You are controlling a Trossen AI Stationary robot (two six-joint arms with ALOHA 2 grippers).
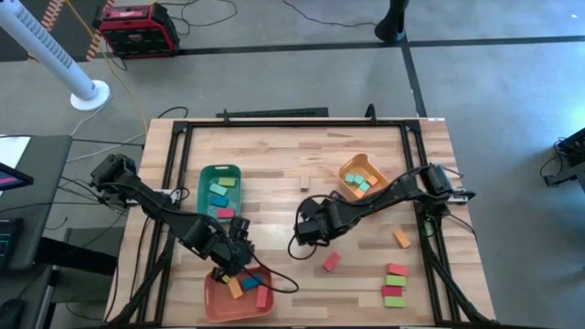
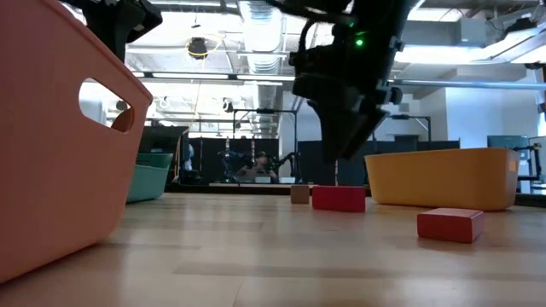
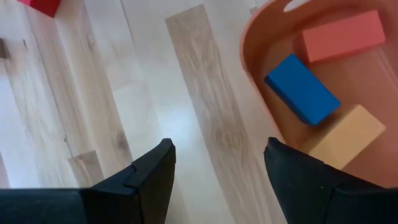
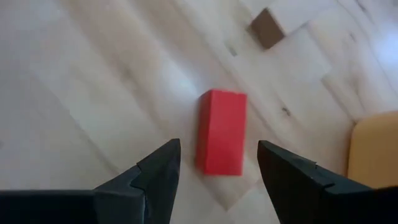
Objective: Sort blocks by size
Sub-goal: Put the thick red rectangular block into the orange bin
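My right gripper [image 4: 217, 144] [image 2: 339, 152] hangs open a little above a red block [image 4: 221, 140] [image 2: 339, 198] that lies flat on the table; the arm hides this block in the high view. My left gripper [image 3: 217, 149] [image 1: 239, 256] stands open over bare table beside the salmon tray's [image 1: 212, 302] far rim. In that tray lie a salmon-red block [image 3: 341, 36], a blue one [image 3: 303, 89] and an orange one [image 3: 345, 135]. A second red block [image 1: 331, 262] [image 2: 450, 223] lies nearer the front edge.
A green tray [image 1: 203, 190] and an orange tray [image 1: 345, 171] with blocks stand farther back. An orange block [image 1: 402, 238] and a row of pink, green and red blocks [image 1: 395, 283] lie at the right front. A long plain wooden block sits beyond the red block.
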